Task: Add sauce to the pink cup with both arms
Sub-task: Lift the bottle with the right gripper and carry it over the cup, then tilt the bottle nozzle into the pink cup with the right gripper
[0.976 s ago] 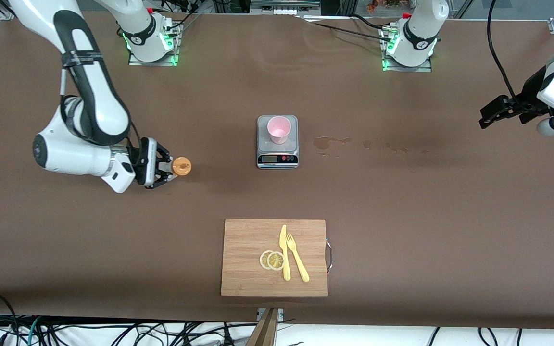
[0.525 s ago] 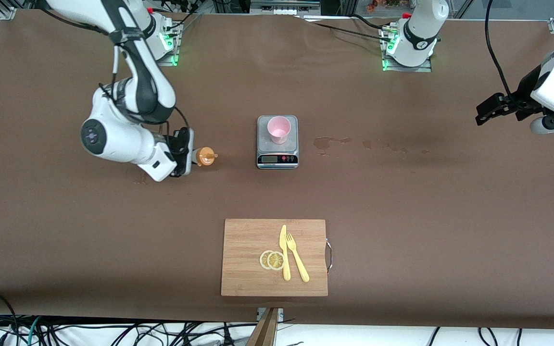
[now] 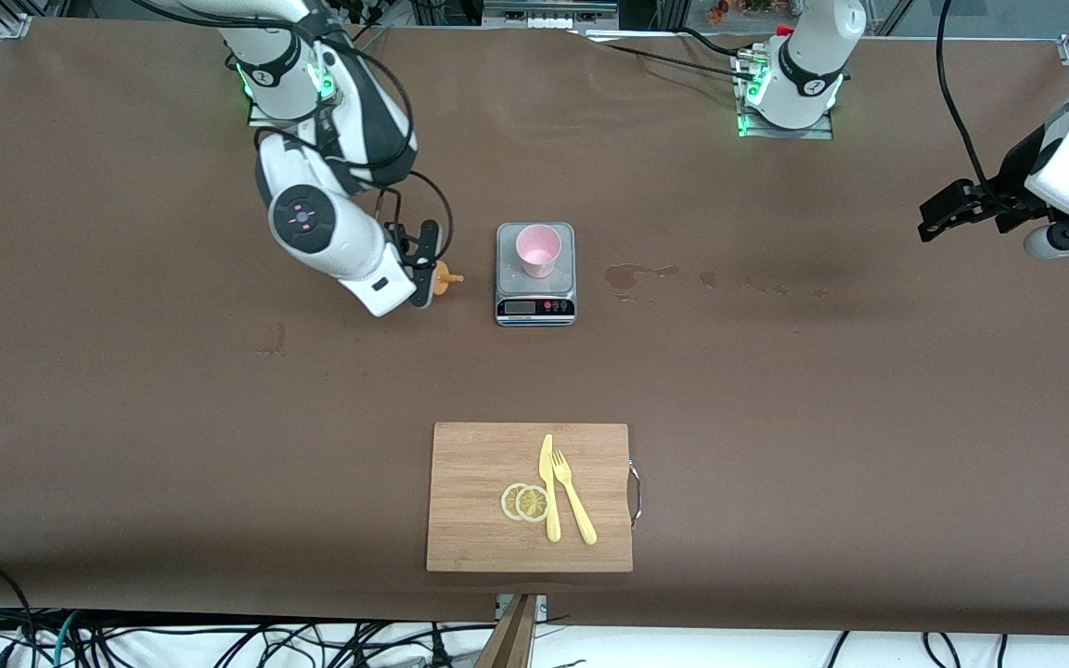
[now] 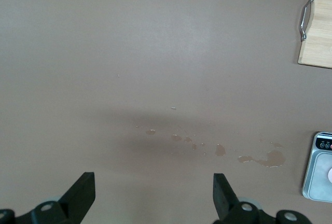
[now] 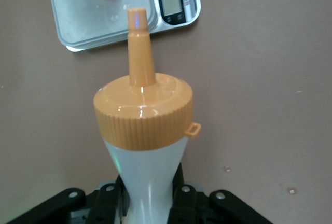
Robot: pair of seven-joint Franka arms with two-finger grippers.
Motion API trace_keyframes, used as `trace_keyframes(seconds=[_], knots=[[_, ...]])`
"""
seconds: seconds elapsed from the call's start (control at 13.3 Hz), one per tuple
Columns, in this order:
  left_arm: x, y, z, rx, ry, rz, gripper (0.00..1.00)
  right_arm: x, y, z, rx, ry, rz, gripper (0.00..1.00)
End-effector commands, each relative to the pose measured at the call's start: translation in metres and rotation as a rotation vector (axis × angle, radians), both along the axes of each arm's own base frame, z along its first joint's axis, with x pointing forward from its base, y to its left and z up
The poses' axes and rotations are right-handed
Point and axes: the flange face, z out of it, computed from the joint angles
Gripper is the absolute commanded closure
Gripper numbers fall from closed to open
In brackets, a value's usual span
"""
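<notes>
Now right end effector (image 3: 430,269) pinching sauce (image 3: 444,276) beside pink cup (image 3: 537,250), left end effector (image 4: 153,203) spread, waiting

The pink cup (image 3: 537,250) stands on the scale (image 3: 535,306). The cutting board (image 3: 470,520), nearer the front camera, carries a knife (image 3: 549,496), fork (image 3: 573,496) and lemon slices (image 3: 525,502).

arms (image 3: 330,232): white jointed shells, black bands | bases (image 3: 785,93): green lights | black cables | grippers (image 4: 150,203): black
</notes>
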Motion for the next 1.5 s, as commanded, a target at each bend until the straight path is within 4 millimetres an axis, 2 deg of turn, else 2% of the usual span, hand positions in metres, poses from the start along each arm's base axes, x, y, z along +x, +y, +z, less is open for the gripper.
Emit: trace_keyframes(seconds=[0.0, 0.23, 0.6, 0.75, 1.13, 1.43], knots=[[-0.003, 0.002, 0.006, 0.017, -0.001, -0.007, 0.0, -0.017, 0.011, 0.015, -0.067, 0.005, 0.005, 0.74], [-0.002, 0.0, 0.006, 0.013, -0.003, -0.01, 0.0, -0.03, 0.042, 0.02, -0.139, 0.008, 0.009, 0.74], [-0.001, 0.003, 0.007, 0.014, -0.007, -0.005, 0.0, -0.061, 0.088, 0.007, -0.205, 0.022, 0.02, 0.73], [0.002, 0.0, 0.001, 0.005, -0.002, -0.008, 0.0, -0.07, 0.105, 0.005, -0.233, 0.032, 0.016, 0.73], [0.008, -0.002, 0.003, -0.001, -0.008, -0.011, 0.0, -0.079, 0.117, -0.003, -0.273, 0.036, 0.035, 0.73], [0.008, 0.0, 0.003, -0.001, -0.008, -0.008, 0.0, -0.079, 0.121, 0.003, -0.308, 0.047, 0.034, 0.73]])
